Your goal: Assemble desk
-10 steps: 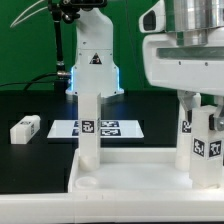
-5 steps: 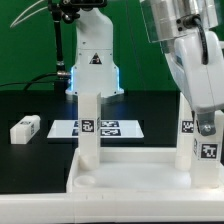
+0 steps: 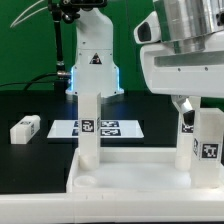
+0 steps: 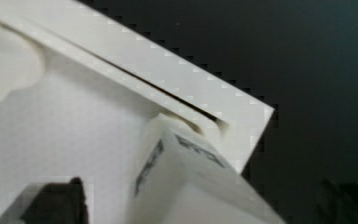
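The white desk top [image 3: 135,185] lies at the front of the exterior view with three white tagged legs standing upright in its corner sockets: one on the exterior view's left [image 3: 88,125] and two on its right [image 3: 205,140]. My gripper [image 3: 195,103] is at the top of the nearer right leg, with its jaws open on either side of it. In the wrist view the leg [image 4: 211,175] rises between the dark fingers [image 4: 51,200], with a gap beside it, over a corner of the desk top [image 4: 69,110]. My gripper [image 4: 197,208] straddles it.
A loose white leg [image 3: 25,128] lies on the black table at the exterior view's left. The marker board [image 3: 108,127] lies flat behind the desk top. The robot's base [image 3: 93,60] stands at the back.
My gripper swung round with the nearer right leg, which turned a little, then swung back while the leg stayed as it was.
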